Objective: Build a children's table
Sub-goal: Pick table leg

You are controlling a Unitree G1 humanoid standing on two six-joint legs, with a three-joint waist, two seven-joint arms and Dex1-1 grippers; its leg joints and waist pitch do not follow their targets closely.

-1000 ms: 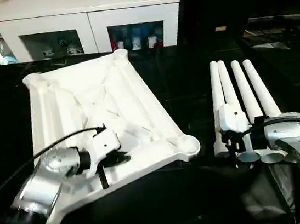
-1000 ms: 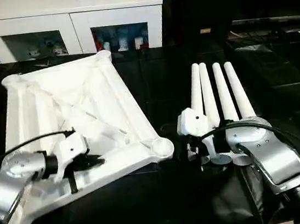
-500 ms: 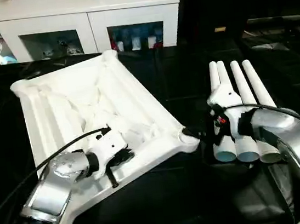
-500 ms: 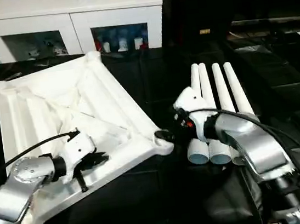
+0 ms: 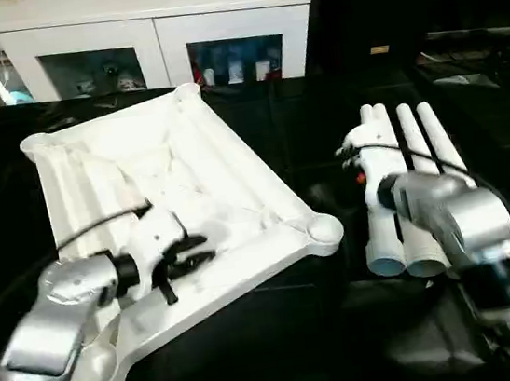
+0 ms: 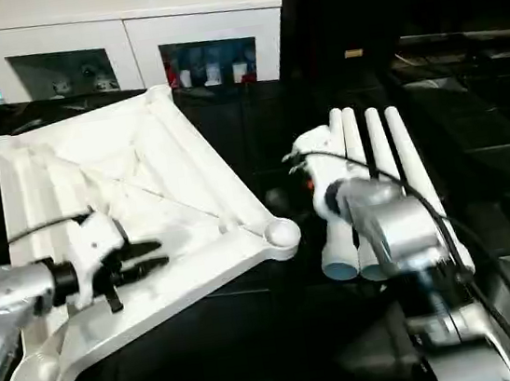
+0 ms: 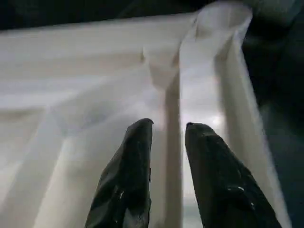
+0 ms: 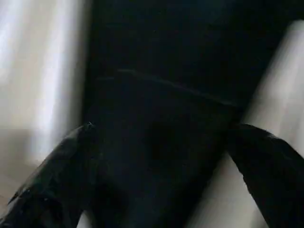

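The white table top (image 5: 181,200) lies underside up on the left of the black-draped work table (image 5: 306,146), ribs and round corner sockets exposed. The left gripper (image 7: 168,130) sits over the top's near rib, fingers slightly parted, clasping nothing. The four white legs (image 5: 404,180) lie side by side on the right; at their left side, the right gripper (image 8: 161,142) is spread wide and empty.

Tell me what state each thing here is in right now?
Table top: upside down, ribs up, sockets empty.
Four legs: lying side by side, unattached.
Left gripper: over the top, fingers slightly apart, holding nothing.
Right gripper: wide open, empty.
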